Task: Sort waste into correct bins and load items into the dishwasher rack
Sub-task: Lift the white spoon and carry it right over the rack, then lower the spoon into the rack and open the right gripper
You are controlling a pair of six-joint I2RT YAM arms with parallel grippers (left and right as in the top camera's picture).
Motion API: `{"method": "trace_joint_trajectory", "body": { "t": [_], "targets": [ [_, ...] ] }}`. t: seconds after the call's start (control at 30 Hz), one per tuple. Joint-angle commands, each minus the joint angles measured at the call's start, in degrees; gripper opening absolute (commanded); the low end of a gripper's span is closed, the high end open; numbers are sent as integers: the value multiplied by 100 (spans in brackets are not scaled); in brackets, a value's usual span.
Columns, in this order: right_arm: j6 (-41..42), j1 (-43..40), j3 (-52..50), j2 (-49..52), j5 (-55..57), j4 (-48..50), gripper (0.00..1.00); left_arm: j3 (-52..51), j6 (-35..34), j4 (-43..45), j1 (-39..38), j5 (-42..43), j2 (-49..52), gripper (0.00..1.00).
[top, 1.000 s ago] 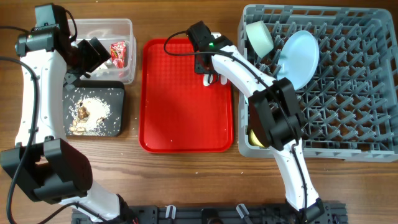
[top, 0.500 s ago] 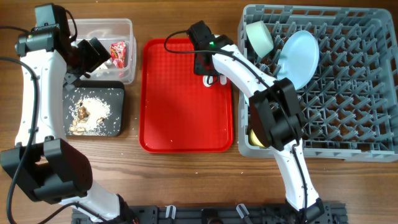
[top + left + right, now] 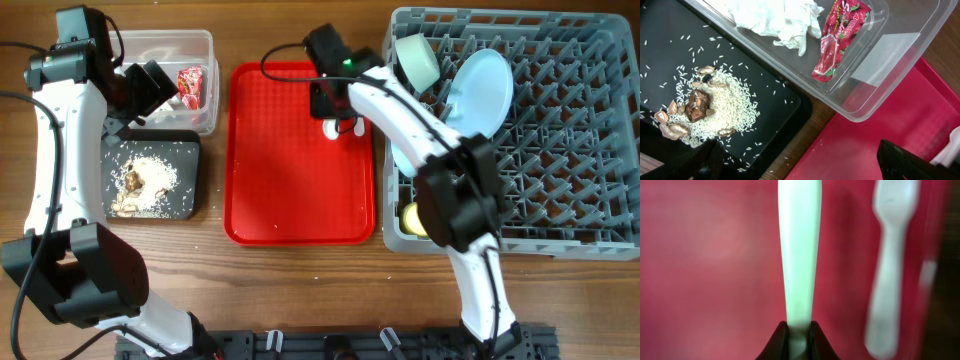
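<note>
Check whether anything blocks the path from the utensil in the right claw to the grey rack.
Only the near wall of the rack, beside the red tray; the right claw, shut on the white utensil, would likely need to lift over it. A bowl and plate stand in the nearest corner.

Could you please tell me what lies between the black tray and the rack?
The red tray lies there, filling most of that stretch; the overhead view shows it.

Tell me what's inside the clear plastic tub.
A crumpled white napkin and a red wrapper lie in the clear tub. From overhead, the left gripper covers its left part.
</note>
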Motion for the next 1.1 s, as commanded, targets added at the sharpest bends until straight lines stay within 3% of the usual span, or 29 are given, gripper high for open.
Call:
{"method": "trace_joint_trajectory", "body": {
  "t": [0.0, 0.37, 0.6, 0.87, 1.07],
  "targets": [
    [-280, -87, 28, -1204, 15, -376, 4, 79, -55, 15, -2, -57, -94, 100],
    [-280, -402, 28, -3530, 1344, -2251, 4, 79, -55, 15, -2, -57, -94, 100],
    [614, -402, 15, -4395, 2411, -3788, 4, 79, -55, 15, -2, -57, -94, 100],
    [369, -402, -1239, -4710, 2763, -3541, 4, 79, -55, 15, -2, -57, -94, 100],
    [-87, -437, -2850, -4704, 2933, -2105, 7, 79, -55, 15, -2, -57, -94, 100]
  ]
}}
